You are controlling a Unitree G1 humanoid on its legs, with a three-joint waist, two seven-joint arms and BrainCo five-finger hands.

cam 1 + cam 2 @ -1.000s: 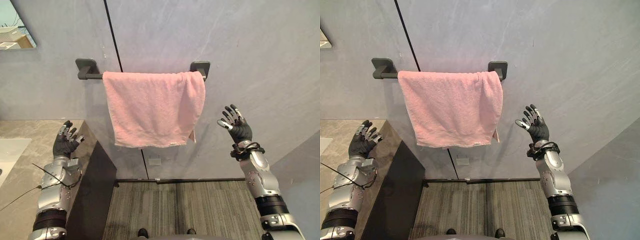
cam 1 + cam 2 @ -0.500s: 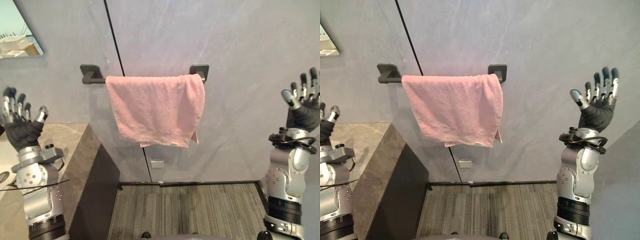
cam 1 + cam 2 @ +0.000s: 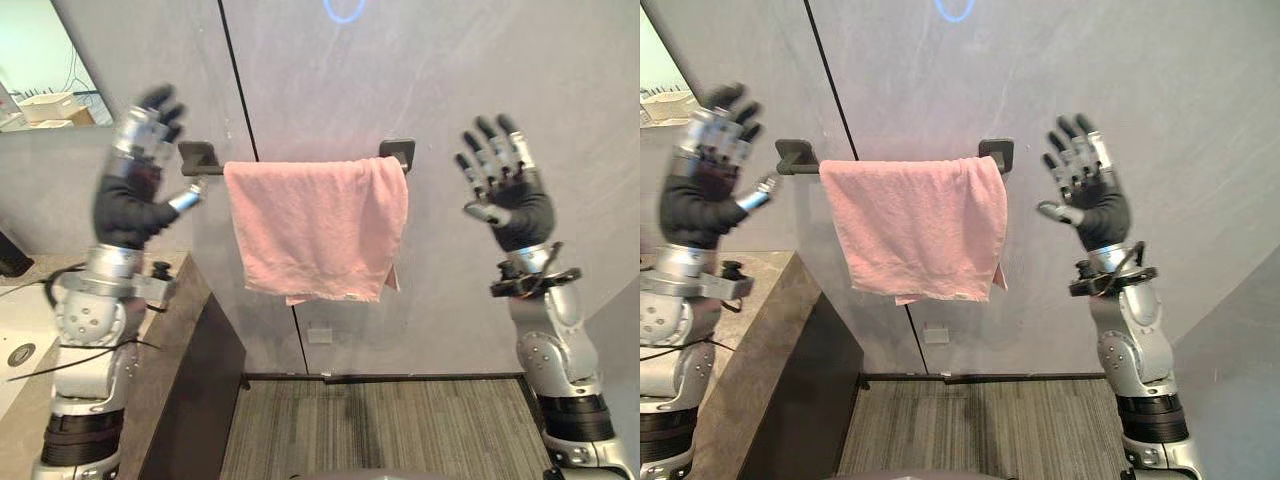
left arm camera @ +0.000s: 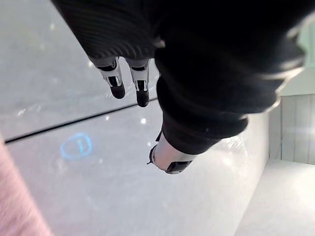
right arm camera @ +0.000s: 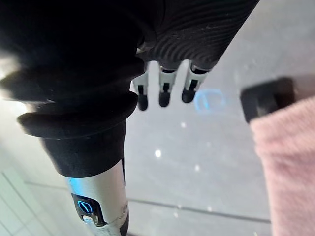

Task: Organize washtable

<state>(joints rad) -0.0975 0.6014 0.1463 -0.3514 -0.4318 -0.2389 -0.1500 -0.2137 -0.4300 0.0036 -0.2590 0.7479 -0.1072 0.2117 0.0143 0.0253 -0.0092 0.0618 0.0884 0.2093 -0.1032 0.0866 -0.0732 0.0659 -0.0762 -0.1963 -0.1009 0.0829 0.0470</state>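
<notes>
A pink towel [image 3: 320, 225] hangs folded over a dark wall rail [image 3: 200, 157], its lower edge uneven, the right end bunched by the rail's right bracket [image 3: 398, 150]. My left hand [image 3: 135, 190] is raised at rail height just left of the towel, fingers spread and empty. My right hand [image 3: 505, 190] is raised to the right of the towel, apart from it, fingers straight and empty. In the right wrist view the towel's edge [image 5: 290, 167] and the bracket [image 5: 266, 98] lie past the fingers [image 5: 165, 93].
A grey stone washtable [image 3: 175, 330] with a dark side panel stands at lower left, a basin [image 3: 15, 345] set in it. A mirror [image 3: 45, 80] hangs upper left. A blue ring of light [image 3: 343, 8] shows on the grey wall. Striped carpet [image 3: 380, 430] lies below.
Both hands have risen to rail height and closed in toward the towel from either side. The camera has tilted up, shifting the whole scene.
</notes>
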